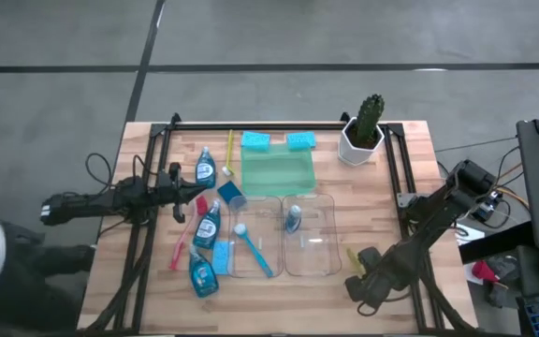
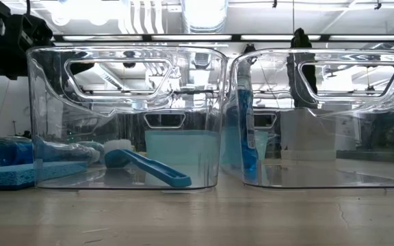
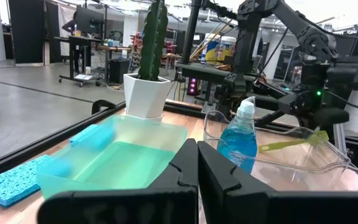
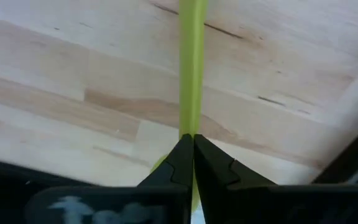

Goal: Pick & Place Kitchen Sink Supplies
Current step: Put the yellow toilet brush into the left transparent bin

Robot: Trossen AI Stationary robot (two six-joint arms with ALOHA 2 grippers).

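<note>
Right gripper (image 4: 193, 144), clenched on the yellow-green brush (image 4: 192, 62) just beside the right clear bin (image 1: 318, 264), grips its handle with fingers pointing nearly straight down.

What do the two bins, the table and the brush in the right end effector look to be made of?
Bins: clear, glossy hard plastic by the look; contents and room show through, with sharp reflections on moulded handle cutouts.
Table: wood, matt pale planks with visible grain and seams.
Brush: the right end effector is shut on its thin yellow-green handle; smooth and uniform in colour, probably plastic.
</note>
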